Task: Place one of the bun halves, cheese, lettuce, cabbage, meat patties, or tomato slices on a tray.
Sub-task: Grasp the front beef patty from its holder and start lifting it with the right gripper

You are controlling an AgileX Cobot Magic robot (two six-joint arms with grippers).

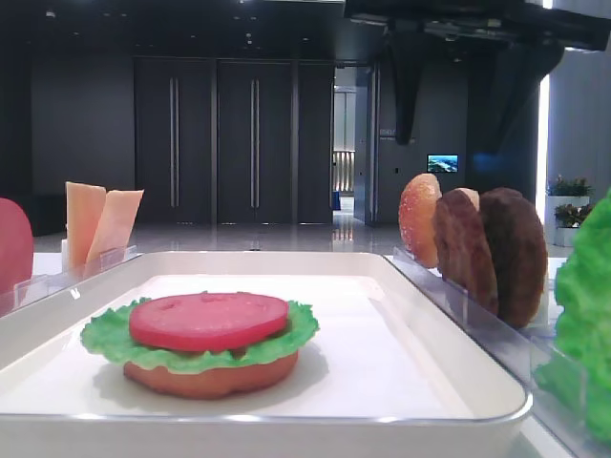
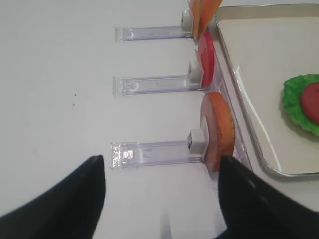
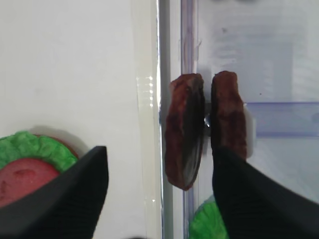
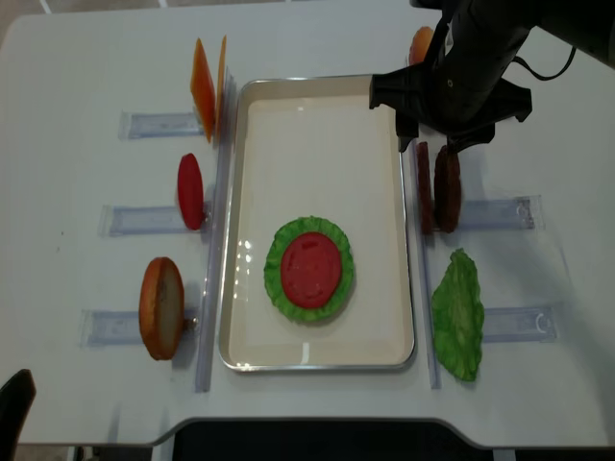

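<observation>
White and glossy-rimmed, the tray (image 4: 317,115) lies at the middle of the table (image 4: 77,77), and everything else sits in relation to it. Near the tray's centre lies a small stack: a bun half (image 1: 210,376) at the bottom, a frilly lettuce leaf (image 4: 279,279) on it, and a red tomato slice (image 4: 311,269) on top. Just beyond the tray's right rim, two brown meat patties (image 4: 447,187) stand on edge, side by side, in a clear rack (image 4: 500,213). The right gripper (image 4: 434,134) hovers above them with its jaws spread wide, one finger over the tray and the other past the outer patty, gripping nothing. Further along that right side another lettuce leaf (image 4: 456,315) lies by its own rack, and a speckled bun half (image 1: 419,219) stands behind the patties. Off the tray's left rim stand two cheese slices (image 4: 206,86), a second tomato slice (image 4: 190,190) and another bun half (image 4: 160,307), each on edge. The left gripper (image 2: 162,194) hangs open and empty above the table beside that bun half.
</observation>
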